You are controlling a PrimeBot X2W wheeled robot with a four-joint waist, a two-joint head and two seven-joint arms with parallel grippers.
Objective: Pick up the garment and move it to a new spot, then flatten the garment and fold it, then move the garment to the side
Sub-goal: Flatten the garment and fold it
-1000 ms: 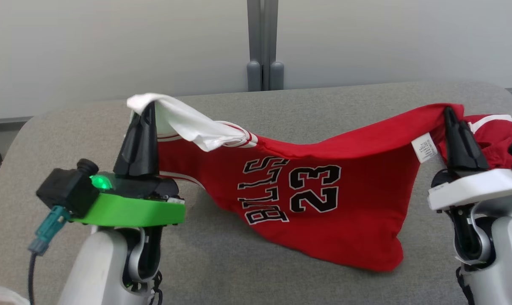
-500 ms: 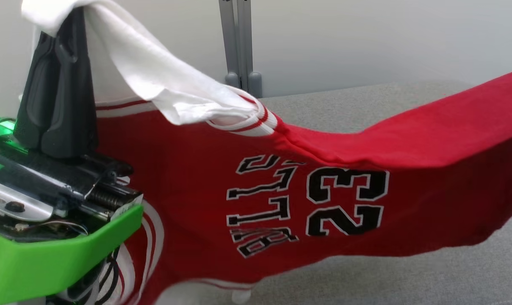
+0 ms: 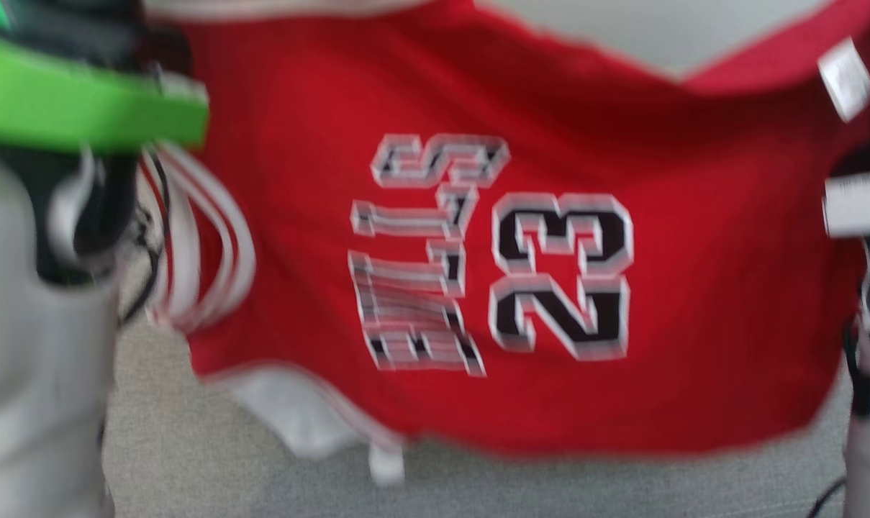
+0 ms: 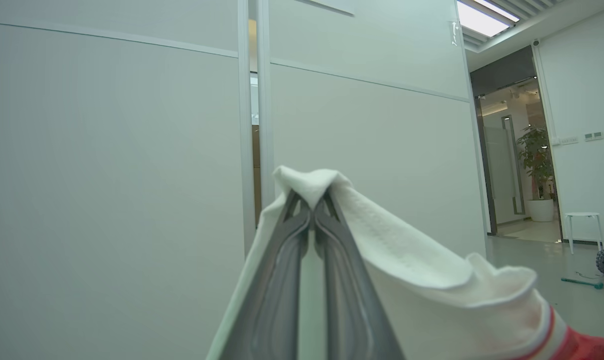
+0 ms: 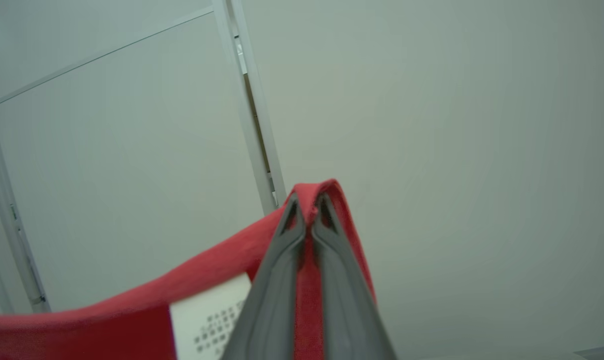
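The garment [image 3: 694, 288] is a red jersey with a black "23" and lettering, white trim and a white sleeve. It hangs in the air, stretched between my two arms above the grey surface [image 3: 190, 460], blurred in the head view. My left gripper [image 4: 311, 205] is shut on the white cloth [image 4: 406, 250] of the garment, which drapes over its fingertips. My right gripper [image 5: 309, 205] is shut on a red edge [image 5: 132, 310] of the garment, beside a white care label [image 5: 209, 320]. Both grippers point up toward the wall.
Pale wall panels with a grey seam post [image 4: 254, 125] stand behind. The left wrist view shows a doorway at the right with a potted plant [image 4: 534, 160] and a white stool [image 4: 584, 225]. My green left wrist housing [image 3: 82, 108] and pale forearms flank the garment.
Both arms have lifted the garment off the grey surface; it now hangs free and spread. The head view has shifted and blurred, so the camera moved too.
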